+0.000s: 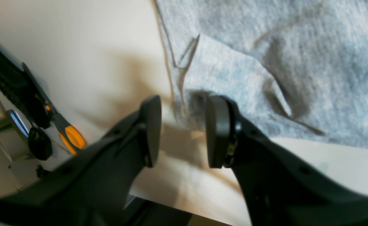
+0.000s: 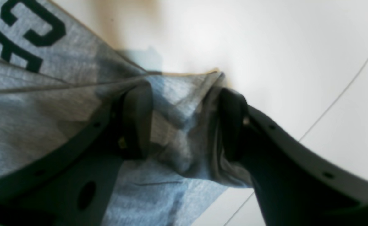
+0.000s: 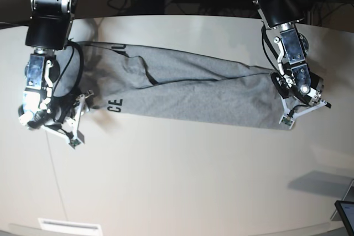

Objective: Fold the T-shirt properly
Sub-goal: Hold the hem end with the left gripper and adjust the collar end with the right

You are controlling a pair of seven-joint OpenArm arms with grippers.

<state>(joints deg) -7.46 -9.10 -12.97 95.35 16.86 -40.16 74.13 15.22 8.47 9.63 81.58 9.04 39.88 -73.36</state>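
While the grey T-shirt [image 3: 188, 89] is stretched in a long band across the pale table [image 3: 182, 181], each of its ends is attended by one arm. At the left of the base view, the right gripper [image 2: 184, 125] is seen with its jaws parted and a bunched fold of grey cloth lying between them; whether the fabric is actually pinched cannot be told from the pictures. Black block letters [image 2: 20, 34] are shown on the cloth just beyond that gripper, and the letters "CE" are read near the shirt's left end in the base view. At the right end, the left gripper [image 1: 180, 131] is held partly open just at the shirt's edge, its fingers [image 1: 151, 130] standing apart over bare table with no cloth caught between them. Creases are seen running along the shirt's length, and an orange-handled tool [image 1: 72, 138] is glimpsed off the table's edge
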